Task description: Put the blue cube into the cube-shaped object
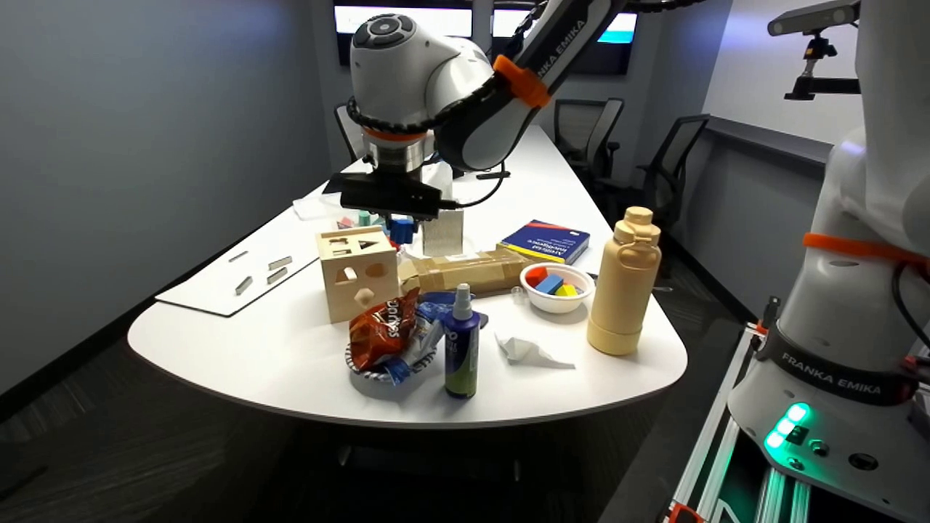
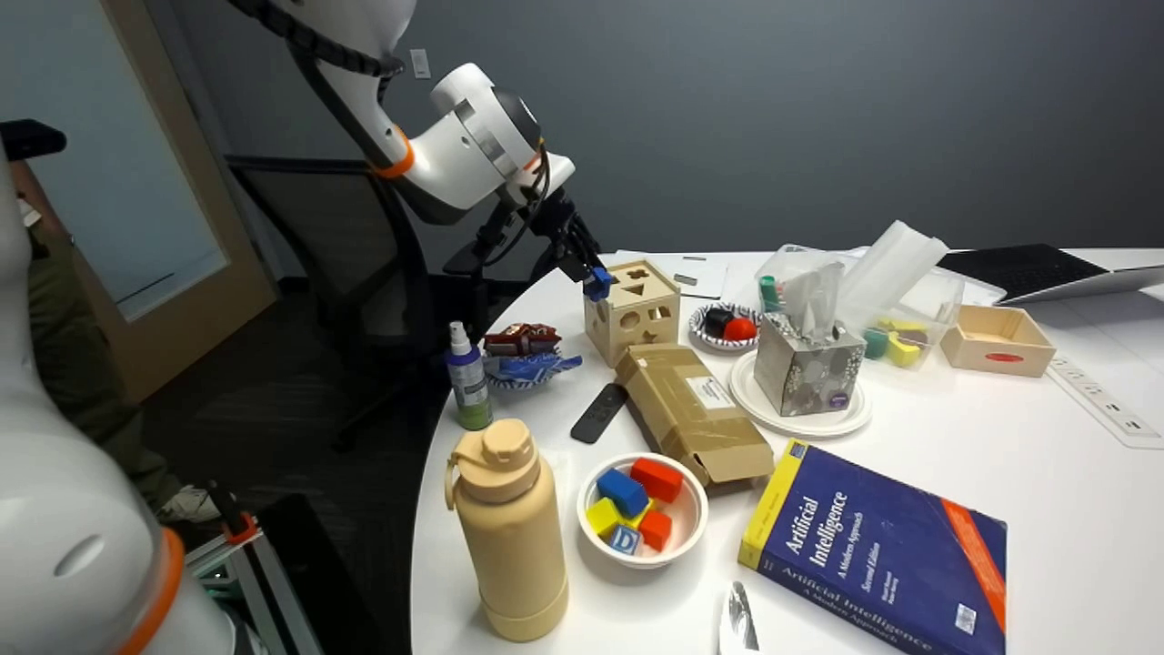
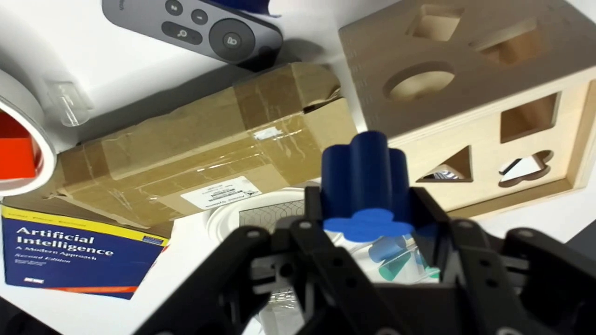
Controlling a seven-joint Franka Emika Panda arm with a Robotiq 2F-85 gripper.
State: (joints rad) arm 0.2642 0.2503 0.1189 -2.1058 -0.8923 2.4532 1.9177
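My gripper [image 3: 370, 204] is shut on a blue block [image 3: 365, 177] with a clover-shaped cross-section, held between both fingertips. In both exterior views the blue block [image 1: 401, 231] [image 2: 597, 284] hangs in the air at about the height of the top of the pale wooden cube-shaped box [image 1: 360, 272] [image 2: 637, 314]. In the wrist view the box [image 3: 475, 88] lies to the right of the block. Its top has triangular, rectangular and clover-shaped holes, and its sides have holes too. I cannot tell the exact gap between block and box. My gripper [image 2: 582, 259] is tilted in an exterior view.
A long cardboard package [image 2: 691, 409] lies beside the wooden box. A snack bowl [image 2: 523, 384], a spray bottle [image 2: 470, 387], a remote [image 2: 599, 414], a tissue box [image 2: 809, 368], a bowl of blocks [image 2: 642, 557], a tan bottle [image 2: 514, 555] and a book [image 2: 882, 546] stand around.
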